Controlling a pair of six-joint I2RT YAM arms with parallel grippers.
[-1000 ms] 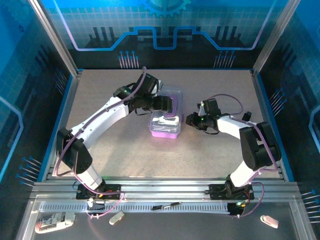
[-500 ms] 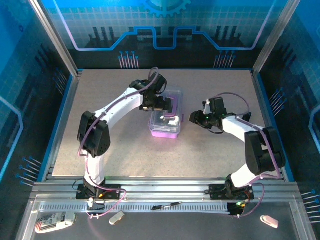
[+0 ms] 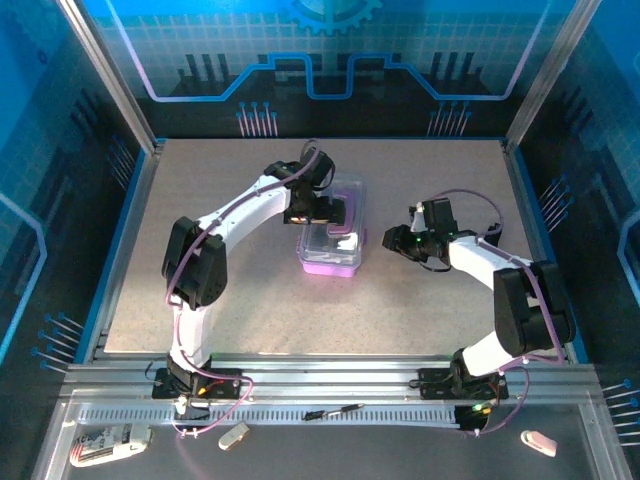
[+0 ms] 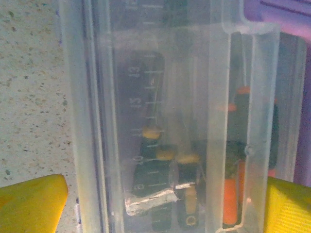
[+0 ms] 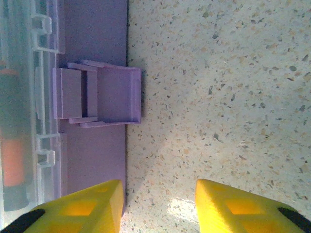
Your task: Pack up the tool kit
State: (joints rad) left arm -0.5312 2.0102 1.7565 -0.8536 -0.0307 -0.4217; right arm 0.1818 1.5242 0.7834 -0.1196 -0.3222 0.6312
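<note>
1. Location: the tool kit case (image 3: 330, 245) lies flat near the middle of the tabletop (image 3: 280, 310), between the two arms.
2. Left gripper (image 3: 338, 208): it hangs over the far part of the case. In the left wrist view, its yellow fingers (image 4: 29, 201) are spread wide. One is over bare tabletop and the other over the opposite side of the case, and they hold nothing. This stance probably serves to steady or press the lid.
3. Right gripper (image 3: 390, 240): it sits just beside the right side of the case, facing the purple latch (image 5: 97, 94). Its fingers (image 5: 82, 208) stand partly apart with nothing pinched, and mostly bare tabletop shows in the gap. The placement suggests the latch is the next part to be worked.
4. Appearance: the clear lid (image 4: 160, 97) carries moulded ruler marks and lies down over the purple base (image 5: 95, 160). Black screwdrivers (image 4: 233, 184) with orange and yellow bands lie lengthwise beneath it.
5. Whether the latch is snapped shut cannot be told.
</note>
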